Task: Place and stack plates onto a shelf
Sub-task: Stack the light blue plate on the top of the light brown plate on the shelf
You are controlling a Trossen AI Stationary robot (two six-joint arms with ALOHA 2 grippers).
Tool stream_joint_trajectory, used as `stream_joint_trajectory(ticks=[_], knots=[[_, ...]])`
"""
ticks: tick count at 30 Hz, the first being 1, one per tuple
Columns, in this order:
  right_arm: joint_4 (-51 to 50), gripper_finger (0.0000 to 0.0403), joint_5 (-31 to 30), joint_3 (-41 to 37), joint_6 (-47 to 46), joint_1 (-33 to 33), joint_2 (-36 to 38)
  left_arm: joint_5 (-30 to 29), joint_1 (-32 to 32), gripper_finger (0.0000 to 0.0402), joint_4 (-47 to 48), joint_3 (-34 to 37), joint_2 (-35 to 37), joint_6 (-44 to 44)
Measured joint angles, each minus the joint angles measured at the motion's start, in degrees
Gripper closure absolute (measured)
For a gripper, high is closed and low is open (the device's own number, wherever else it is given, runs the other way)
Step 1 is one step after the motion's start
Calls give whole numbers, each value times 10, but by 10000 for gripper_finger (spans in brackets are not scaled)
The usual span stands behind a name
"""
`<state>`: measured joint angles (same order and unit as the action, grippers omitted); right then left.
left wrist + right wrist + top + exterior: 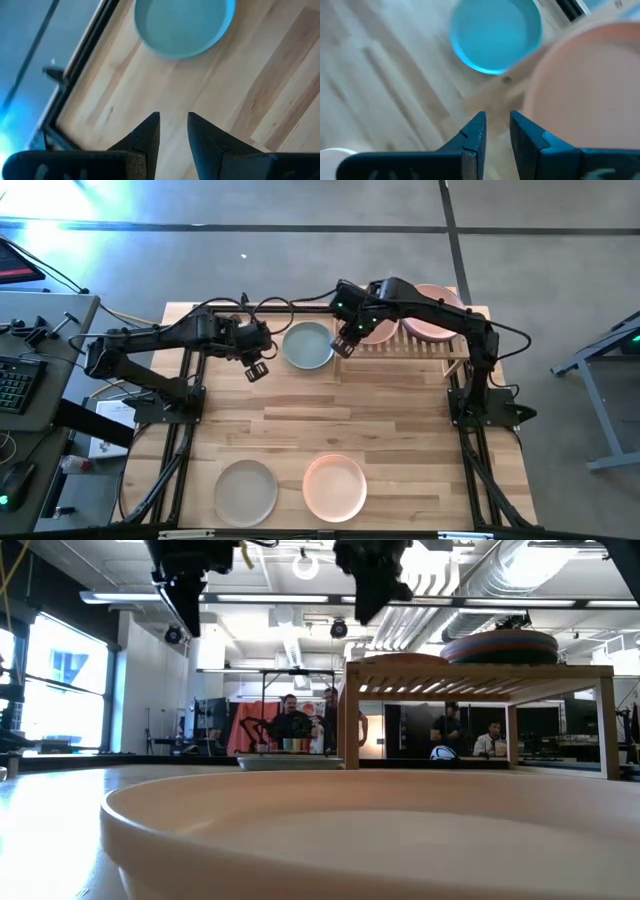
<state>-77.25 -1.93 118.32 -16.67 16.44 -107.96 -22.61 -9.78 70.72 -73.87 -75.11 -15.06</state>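
Note:
The shelf [425, 348] of light wooden slats stands at the table's far right. On its right half sits a stack of plates [437, 315], also in the low view [500, 645]. A pinkish plate [380, 333] lies flat on its left half [585, 90]. A pale grey-blue plate [307, 345] rests flat on the table left of the shelf. My right gripper [346, 346] hovers open above the shelf's left end [495, 125], holding nothing. My left gripper [257, 370] hangs open over bare wood left of the grey-blue plate [182, 25].
A beige-grey plate [246, 492] and a peach plate [335, 486] lie near the table's near edge; one fills the low view's foreground [370, 830]. Bare tabletop [330, 415] lies in the middle. People sit in the room beyond.

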Motion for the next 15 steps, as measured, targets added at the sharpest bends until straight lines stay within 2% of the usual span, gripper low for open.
stream_joint_trajectory(ticks=[7,11,15], knots=[[-25,339,10,107,-8,-47,0,0,-2,312,-40,0,-24,149],[-58,339,-13,165,-31,-83,0,0,-14,312,-41,0,-37,184],[-68,339,-55,149,-41,-117,25,0,-35,312,-52,0,-47,212]])
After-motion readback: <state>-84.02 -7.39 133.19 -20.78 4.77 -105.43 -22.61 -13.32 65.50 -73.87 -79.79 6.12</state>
